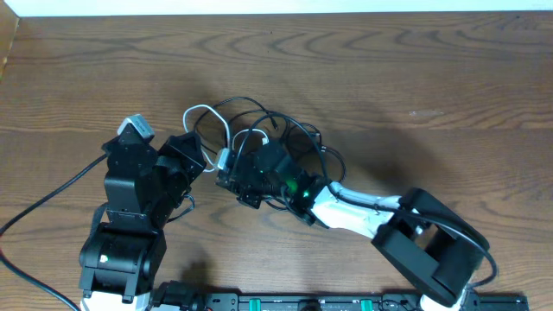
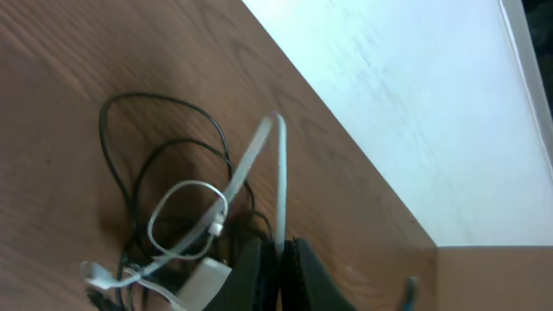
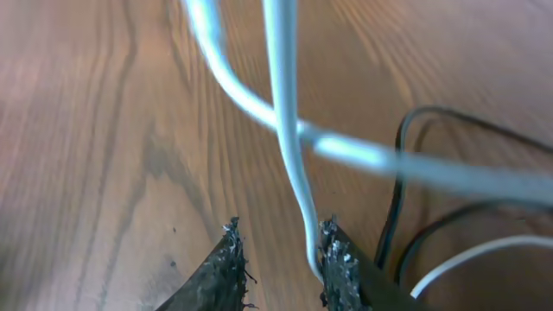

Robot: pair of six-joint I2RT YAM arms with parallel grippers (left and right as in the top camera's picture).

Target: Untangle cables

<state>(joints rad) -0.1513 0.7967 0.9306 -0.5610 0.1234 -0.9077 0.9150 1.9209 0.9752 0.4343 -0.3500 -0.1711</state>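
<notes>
Farther from the robot's base than the right gripper, the left gripper (image 1: 195, 158) is pressed together on the white cord (image 2: 278, 177); the cord stands taut out of its fingertips, bends over at the top and drops back toward the heap; just beside the left gripper, on its right, the right gripper (image 3: 283, 252) has its fingers (image 3: 341, 259) spread, with a strand of the same white cord running through the gap and lying along the inner face of one finger; as far as the wrist view shows, that strand is not yet pinched; a small white block, the right gripper's own camera, sits right next to the left gripper; beyond the left gripper and a little to its right lies the tangle (image 1: 278, 138), where the black cords (image 3: 396, 186) loop over and through one another on the table (image 1: 415, 69); a white loop reaches out on the far side of the left gripper, touching the black loops where they cross. By my judgement the task is at an early stage; one stretch of the white cord is raised out of the heap, but its other loops cross the black ones, and no cord lies apart from the rest. What is left is nearly everything: draw the white cord clear of the black loops; then part the black cords from each other, and set each down well apart from the others. Which black cord runs over which I cannot tell from these views.
</notes>
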